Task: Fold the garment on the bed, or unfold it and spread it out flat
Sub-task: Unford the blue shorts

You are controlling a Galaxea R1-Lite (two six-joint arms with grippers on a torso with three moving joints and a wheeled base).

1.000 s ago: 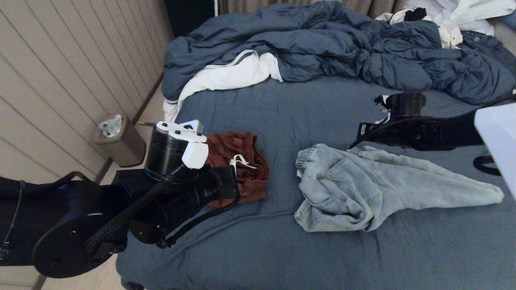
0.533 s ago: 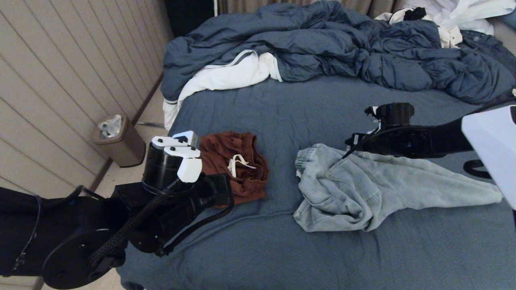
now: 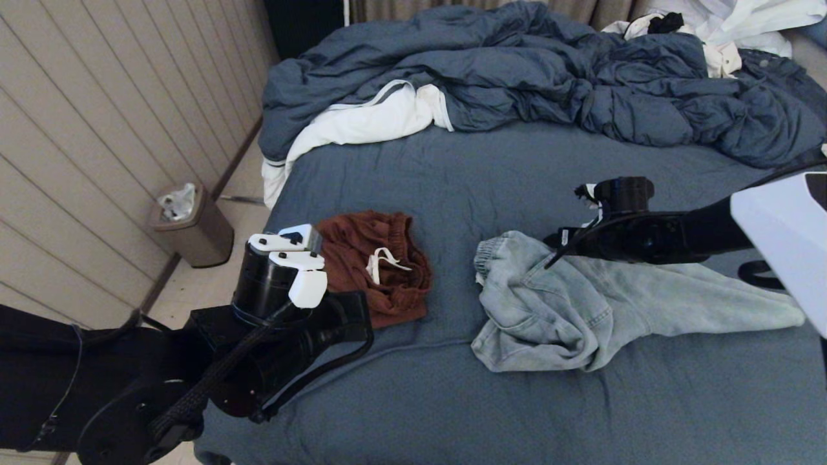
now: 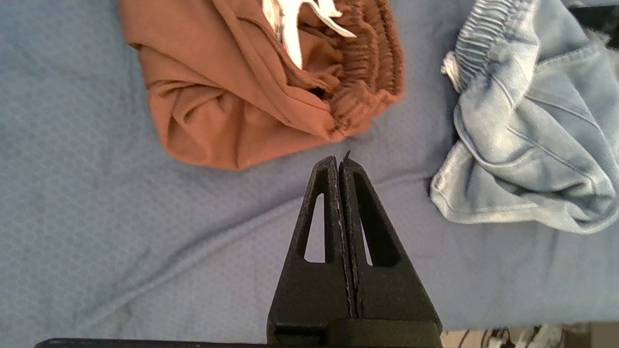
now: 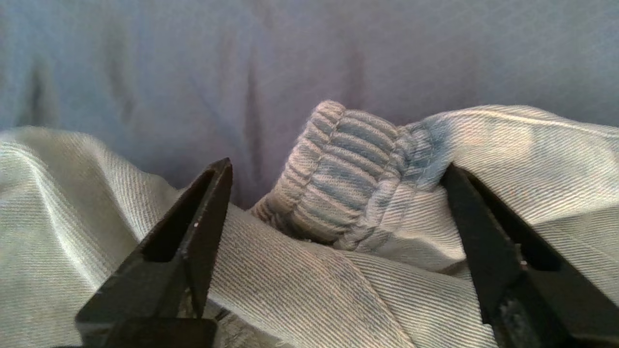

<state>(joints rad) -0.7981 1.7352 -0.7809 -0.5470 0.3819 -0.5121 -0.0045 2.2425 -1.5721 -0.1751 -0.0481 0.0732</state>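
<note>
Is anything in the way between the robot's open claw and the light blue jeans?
No, nothing visible is. The right gripper hangs open right over the light blue jeans, its jaws on either side of a ribbed cuff, nothing between them.

On the bed [image 3: 452, 174], brown drawstring shorts [image 3: 381, 268] lie left of pale jeans [image 3: 581, 303]; a rumpled blue duvet [image 3: 536, 77] lies behind both.
</note>
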